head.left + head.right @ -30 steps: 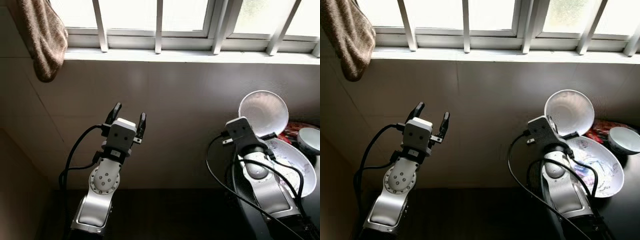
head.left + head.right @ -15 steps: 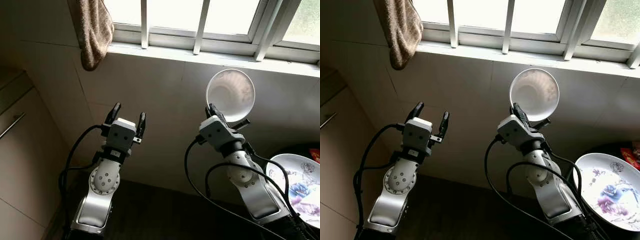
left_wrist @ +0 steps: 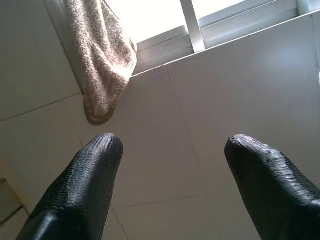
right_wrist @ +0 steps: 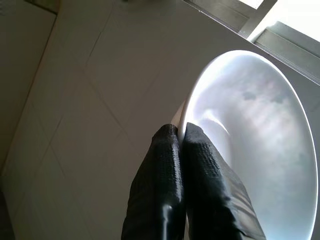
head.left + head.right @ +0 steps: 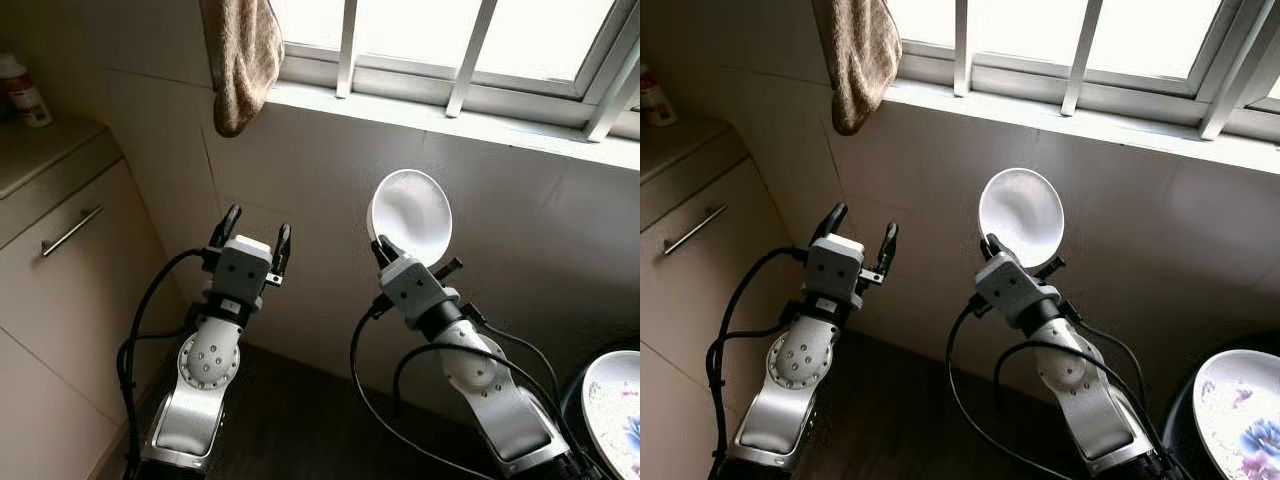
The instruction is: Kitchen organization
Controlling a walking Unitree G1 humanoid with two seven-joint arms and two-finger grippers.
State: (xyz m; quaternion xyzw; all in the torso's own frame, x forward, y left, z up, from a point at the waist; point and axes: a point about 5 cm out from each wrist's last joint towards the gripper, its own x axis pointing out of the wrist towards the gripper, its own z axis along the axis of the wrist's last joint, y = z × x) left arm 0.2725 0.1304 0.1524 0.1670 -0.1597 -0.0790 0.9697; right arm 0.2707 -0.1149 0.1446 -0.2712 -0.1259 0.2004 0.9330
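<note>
My right gripper (image 5: pixel 383 249) is raised in front of the tiled wall, shut on the rim of a white bowl (image 5: pixel 409 214) that stands on edge with its hollow facing me. In the right wrist view the fingers (image 4: pixel 172 190) pinch the bowl (image 4: pixel 255 150) at its left rim. My left gripper (image 5: pixel 255 232) is held up to the left at about the same height, open and holding nothing; its two fingertips (image 3: pixel 97 157) stand wide apart against the wall.
A brown towel (image 5: pixel 242 60) hangs from the barred window (image 5: pixel 460 50) above. A beige cabinet with a handle (image 5: pixel 70 230) and a small bottle (image 5: pixel 20 90) on its top stands at left. A flowered plate (image 5: pixel 615 405) lies at lower right.
The camera has swung left: the cabinet has come into sight and the plate has slid to the right edge. My right gripper, with the bowl, has moved left toward the left gripper.
</note>
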